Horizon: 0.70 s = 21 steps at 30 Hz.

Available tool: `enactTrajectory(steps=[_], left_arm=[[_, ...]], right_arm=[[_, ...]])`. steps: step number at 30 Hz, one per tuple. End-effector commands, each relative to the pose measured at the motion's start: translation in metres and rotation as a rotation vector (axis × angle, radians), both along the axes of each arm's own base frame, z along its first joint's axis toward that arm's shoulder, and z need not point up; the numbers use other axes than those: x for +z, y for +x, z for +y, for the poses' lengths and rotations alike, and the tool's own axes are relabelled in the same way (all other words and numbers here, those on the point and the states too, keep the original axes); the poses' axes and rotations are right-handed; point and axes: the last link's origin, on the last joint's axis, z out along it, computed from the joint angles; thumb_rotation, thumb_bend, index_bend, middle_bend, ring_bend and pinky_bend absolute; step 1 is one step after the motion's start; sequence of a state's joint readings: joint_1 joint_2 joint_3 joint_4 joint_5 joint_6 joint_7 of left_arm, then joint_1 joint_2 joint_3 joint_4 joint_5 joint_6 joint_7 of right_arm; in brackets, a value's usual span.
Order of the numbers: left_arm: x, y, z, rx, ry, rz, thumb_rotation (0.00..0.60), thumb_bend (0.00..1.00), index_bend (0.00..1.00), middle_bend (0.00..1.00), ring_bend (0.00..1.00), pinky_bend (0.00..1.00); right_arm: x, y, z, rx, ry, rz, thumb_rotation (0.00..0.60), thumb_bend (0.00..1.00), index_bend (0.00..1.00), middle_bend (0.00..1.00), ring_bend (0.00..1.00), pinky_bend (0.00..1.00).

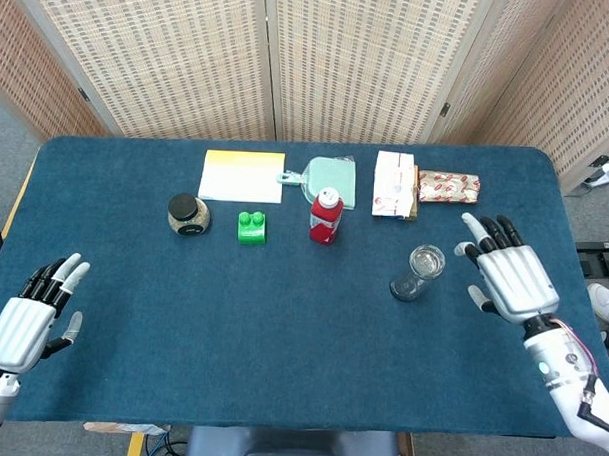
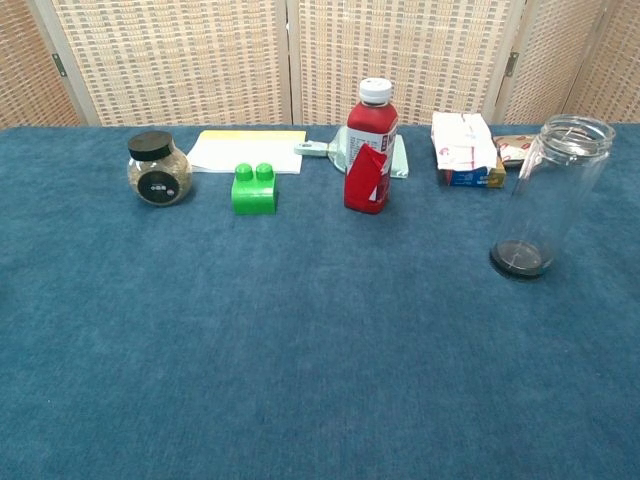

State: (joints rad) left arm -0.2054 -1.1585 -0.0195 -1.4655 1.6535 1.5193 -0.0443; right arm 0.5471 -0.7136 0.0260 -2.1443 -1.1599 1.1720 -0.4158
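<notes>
Clear jar [image 1: 419,271], upright, unlidded, on blue desk [image 1: 281,327].
Stands just left of right robot hand [image 1: 511,278], not touching; that hand empty, fingers spread. Left robot hand [image 1: 29,311] empty, fingers apart, at desk's near-left edge. Red bottle [image 1: 325,215] farther back.

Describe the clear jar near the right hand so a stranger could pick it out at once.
On the blue table, look toward the right side, just in front of the white packet at the back edge. There the clear jar stands upright, to the left of the open right hand and apart from it. It alone is see-through, empty and lidless, with a dark base.
</notes>
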Motion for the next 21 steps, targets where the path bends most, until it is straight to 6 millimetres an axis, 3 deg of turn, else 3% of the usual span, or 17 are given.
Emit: enactTrajectory(steps=[1, 4, 11, 17, 21], left_arm=[[-0.004, 0.0, 0.001, 0.003, -0.012, 0.009, 0.6, 0.5, 0.0, 0.01, 0.0, 0.1], [-0.01, 0.002, 0.002, 0.001, -0.029, 0.018, 0.6, 0.5, 0.0, 0.01, 0.0, 0.1], [-0.02, 0.003, 0.009, 0.005, -0.06, 0.03, 0.6, 0.5, 0.0, 0.01, 0.0, 0.1], [-0.025, 0.002, 0.014, 0.01, -0.078, 0.035, 0.6, 0.5, 0.0, 0.01, 0.0, 0.1], [-0.026, 0.002, 0.016, 0.009, -0.079, 0.039, 0.6, 0.5, 0.0, 0.01, 0.0, 0.1]], right_arm=[[0.011, -0.038, 0.057, 0.017, -0.073, -0.027, 0.6, 0.33, 0.24, 0.0, 0.0, 0.0], [0.01, -0.059, 0.079, 0.031, -0.119, -0.036, 0.6, 0.32, 0.13, 0.0, 0.0, 0.0], [-0.01, -0.116, 0.12, -0.018, -0.208, -0.011, 0.6, 0.32, 0.01, 0.0, 0.0, 0.0], [-0.021, -0.134, 0.136, -0.004, -0.289, 0.008, 0.6, 0.32, 0.0, 0.0, 0.0, 0.0], [-0.017, -0.133, 0.14, 0.004, -0.326, 0.013, 0.6, 0.33, 0.0, 0.0, 0.0, 0.0]])
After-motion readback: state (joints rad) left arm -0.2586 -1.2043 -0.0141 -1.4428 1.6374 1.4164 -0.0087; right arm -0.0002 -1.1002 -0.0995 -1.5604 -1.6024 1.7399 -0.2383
